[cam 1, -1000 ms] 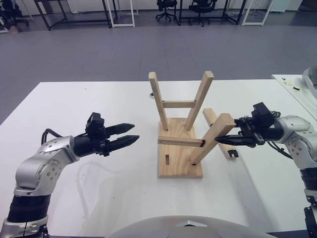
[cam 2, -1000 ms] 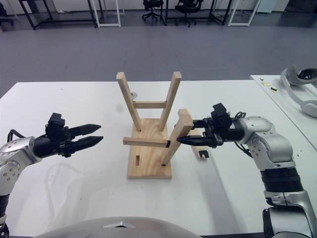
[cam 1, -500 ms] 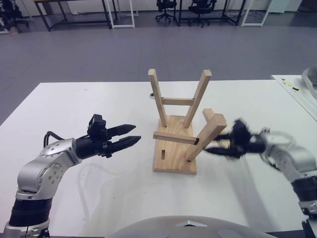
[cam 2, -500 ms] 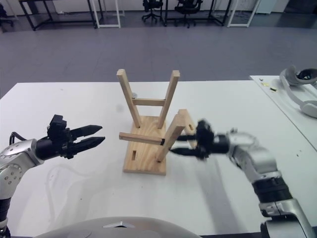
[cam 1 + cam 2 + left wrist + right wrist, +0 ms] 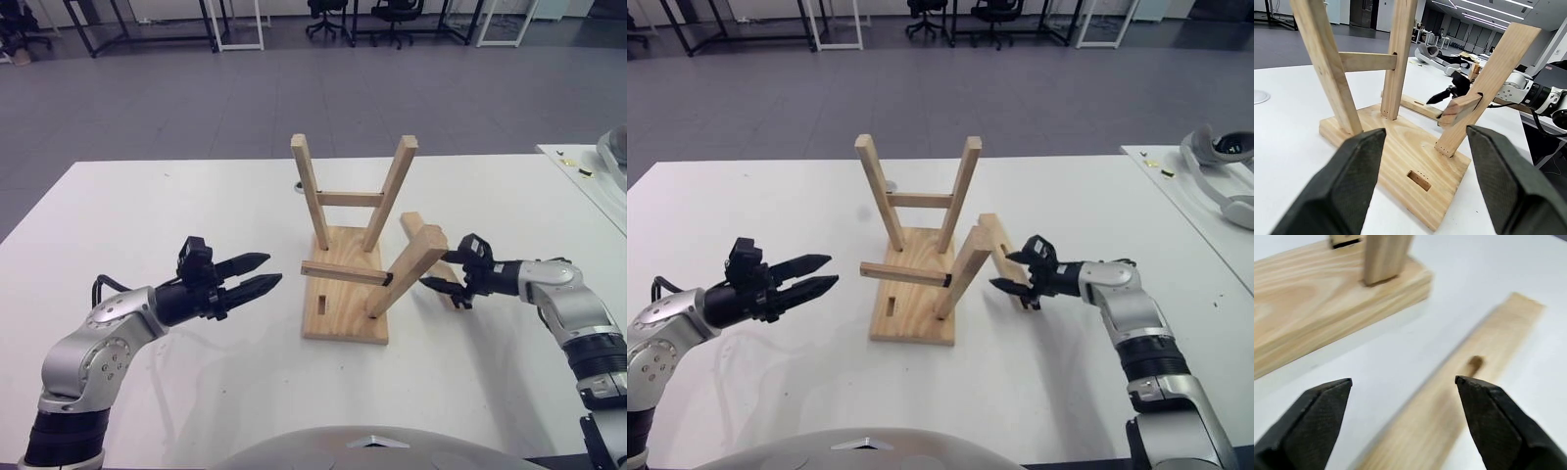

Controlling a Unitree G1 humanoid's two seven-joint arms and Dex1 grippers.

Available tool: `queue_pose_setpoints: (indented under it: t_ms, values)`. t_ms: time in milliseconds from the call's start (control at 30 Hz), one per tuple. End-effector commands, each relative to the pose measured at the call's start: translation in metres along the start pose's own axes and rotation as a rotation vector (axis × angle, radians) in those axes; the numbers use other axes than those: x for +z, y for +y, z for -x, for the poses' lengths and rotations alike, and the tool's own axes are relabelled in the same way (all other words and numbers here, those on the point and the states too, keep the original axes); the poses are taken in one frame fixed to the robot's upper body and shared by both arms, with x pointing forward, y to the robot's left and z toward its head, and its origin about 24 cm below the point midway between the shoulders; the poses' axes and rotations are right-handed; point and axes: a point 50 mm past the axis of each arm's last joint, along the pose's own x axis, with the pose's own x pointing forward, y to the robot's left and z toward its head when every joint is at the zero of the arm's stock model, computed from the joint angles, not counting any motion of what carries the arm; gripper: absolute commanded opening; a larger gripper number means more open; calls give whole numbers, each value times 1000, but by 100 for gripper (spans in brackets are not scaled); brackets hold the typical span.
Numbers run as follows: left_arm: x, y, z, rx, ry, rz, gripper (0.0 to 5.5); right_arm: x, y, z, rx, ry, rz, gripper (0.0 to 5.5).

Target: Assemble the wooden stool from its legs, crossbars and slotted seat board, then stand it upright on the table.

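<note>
left: bare counter [image 5: 147,225] open between left end effector [image 5: 261,273] and seat board [image 5: 343,318] | centre: upright legs [image 5: 310,196], crossbar [image 5: 343,273], leaning leg [image 5: 407,274] bar passage over board | right: loose leg [image 5: 416,227] lies flat below spread right end effector [image 5: 433,271], just beside leaning leg

Lighting's bright and even all round, coming from the long ceiling strips [image 5: 1488,7] you can spot in the left wrist view, so the white worktop [image 5: 147,215] reads clean with no hot glare anywhere on it. Shadows are soft and pale, a faint grey fringe hugging the edge of the seat board [image 5: 1327,298] and a broad grey patch on the table below the right arm. The floor [image 5: 196,98] behind looks a notch dimmer.
</note>
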Motion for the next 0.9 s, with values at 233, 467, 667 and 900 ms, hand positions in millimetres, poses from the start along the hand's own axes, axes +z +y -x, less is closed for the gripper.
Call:
queue_pose_setpoints:
  t_ms: [233,467,667,900]
  values:
    - [2,2,0,28,-11,-22,303,-46,21,-20,-230,359,-175,372]
    - [1,4,-1,59,-26,-22,303,-36,22,-24,-344,282,-492,245]
    - [12,15,1,118,-48,-56,303,-6,-2,-22,-522,87,-490,208]
    - [100,69,23,430,-296,-201,303,128,-42,25,-664,-463,-175,208]
